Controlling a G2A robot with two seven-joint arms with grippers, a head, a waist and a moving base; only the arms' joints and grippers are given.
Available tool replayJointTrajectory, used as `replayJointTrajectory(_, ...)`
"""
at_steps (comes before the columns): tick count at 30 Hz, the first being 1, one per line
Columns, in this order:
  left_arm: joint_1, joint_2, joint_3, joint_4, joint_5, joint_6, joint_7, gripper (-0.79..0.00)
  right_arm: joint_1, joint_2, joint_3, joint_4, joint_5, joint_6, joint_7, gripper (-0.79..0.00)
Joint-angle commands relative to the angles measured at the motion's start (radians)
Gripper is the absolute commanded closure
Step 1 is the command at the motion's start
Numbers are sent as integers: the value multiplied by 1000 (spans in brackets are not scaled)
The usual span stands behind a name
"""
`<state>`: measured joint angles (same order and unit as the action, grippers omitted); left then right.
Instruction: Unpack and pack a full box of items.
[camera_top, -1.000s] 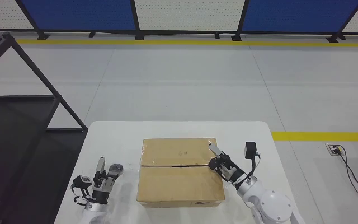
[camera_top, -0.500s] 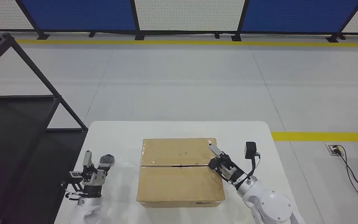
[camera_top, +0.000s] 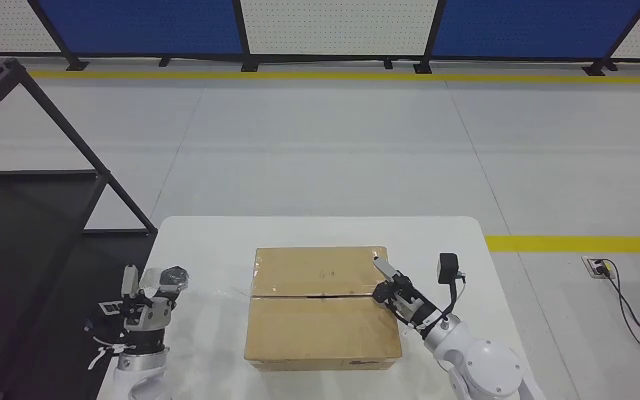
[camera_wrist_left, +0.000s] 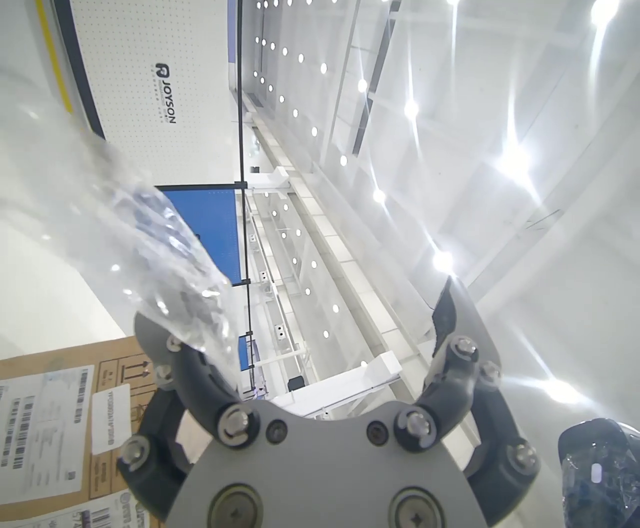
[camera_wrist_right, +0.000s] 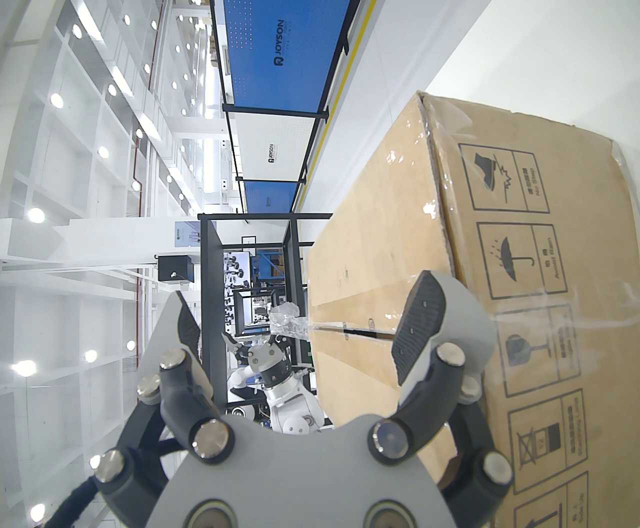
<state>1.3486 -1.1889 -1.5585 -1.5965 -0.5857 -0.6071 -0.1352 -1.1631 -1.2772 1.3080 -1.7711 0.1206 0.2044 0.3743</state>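
A closed cardboard box (camera_top: 320, 310) sits mid-table, its two top flaps meeting at a seam. My left gripper (camera_top: 150, 285) stands left of the box, apart from it and pointing upward. In the left wrist view the left gripper (camera_wrist_left: 300, 320) is open, and a strip of clear tape (camera_wrist_left: 150, 235) clings to one finger (camera_wrist_left: 170, 345). The tape (camera_top: 212, 291) runs from that gripper toward the box's seam. My right gripper (camera_top: 388, 280) is at the box's right edge. That right gripper (camera_wrist_right: 305, 325) is open, one pad (camera_wrist_right: 420, 320) over the box (camera_wrist_right: 400, 225) top edge.
The white table (camera_top: 200, 240) has bare surface left and right of the box. A black metal frame (camera_top: 60, 230) stands beside the table's left side. Printed labels cover the box's left wall (camera_wrist_left: 45, 400).
My left gripper has moved left, away from the box, drawing the clear tape out with it. The right arm and the box have stayed still.
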Motion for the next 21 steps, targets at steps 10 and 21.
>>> replayJointTrajectory(10,5,-7,-2,-84,12,31,-40,-785,0,0,0,0,0,0,0,-785)
replayJointTrajectory(21,-1,-16,16,-160,28,53,-63,-785,0,0,0,0,0,0,0,-785)
